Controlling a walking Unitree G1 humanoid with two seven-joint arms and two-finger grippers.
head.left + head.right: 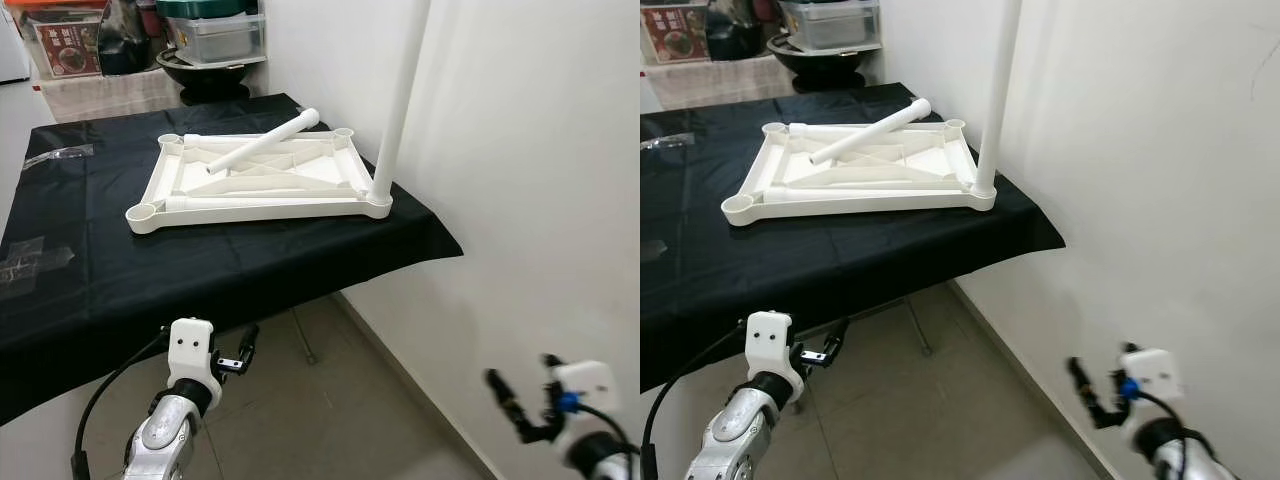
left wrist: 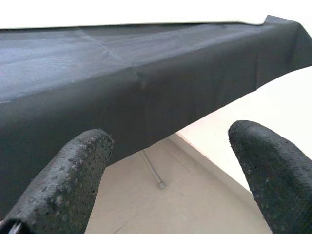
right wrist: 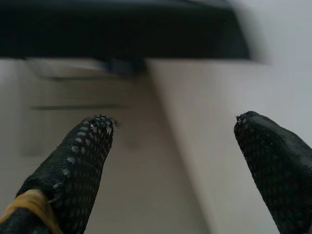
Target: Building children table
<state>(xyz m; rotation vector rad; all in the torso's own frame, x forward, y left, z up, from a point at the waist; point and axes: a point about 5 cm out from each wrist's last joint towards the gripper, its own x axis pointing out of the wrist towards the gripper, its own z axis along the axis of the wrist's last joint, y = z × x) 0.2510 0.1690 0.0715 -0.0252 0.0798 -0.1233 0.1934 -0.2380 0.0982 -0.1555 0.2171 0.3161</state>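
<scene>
Surface: black cloth (image 1: pixel 150 260) over a table, bearing the upturned white tabletop (image 1: pixel 255 180).
Room: white wall (image 1: pixel 530 150), tiled floor (image 1: pixel 330 420).
Grippers: left gripper (image 2: pixel 168 161) and right gripper (image 3: pixel 173 156) both spread, empty.

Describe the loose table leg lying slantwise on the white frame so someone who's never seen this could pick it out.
Start at the black-draped table by the wall, with the upturned white tabletop frame on it. The loose leg is the white tube lying diagonally across the frame's ribs. Unlike the upright leg in the near corner, it sits in no socket.
</scene>
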